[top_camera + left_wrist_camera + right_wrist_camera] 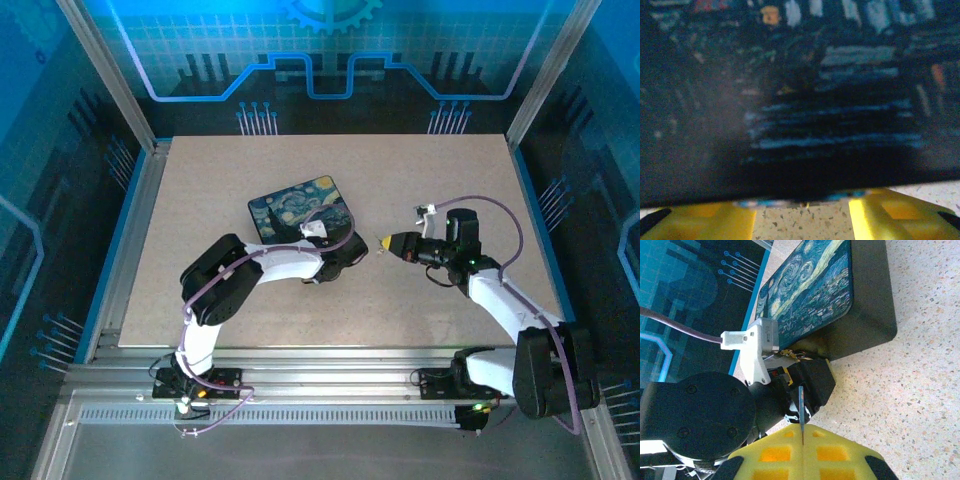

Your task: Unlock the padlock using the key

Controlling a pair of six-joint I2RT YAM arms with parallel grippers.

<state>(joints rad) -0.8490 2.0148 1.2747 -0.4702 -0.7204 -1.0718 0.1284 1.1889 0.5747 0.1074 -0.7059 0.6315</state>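
The key (pixel 801 405) was a thin silvery blade, standing upright, pinched in the closed right gripper (pixel 802 432). A small brassy piece, seemingly the padlock (pixel 791 354), sat just beyond it at the dark box's (pixel 865 305) front edge, mostly hidden.

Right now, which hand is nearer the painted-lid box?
Left. The left hand is close up to the painted-lid box; the right hand is apart, off to its right.

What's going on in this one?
The right gripper is shut on the key, with the blade pointing toward the left gripper. The left gripper sits close against the side of the painted-lid box with its fingers apart. The padlock itself isn't clear enough to pick out, so the unlocking looks not yet done.
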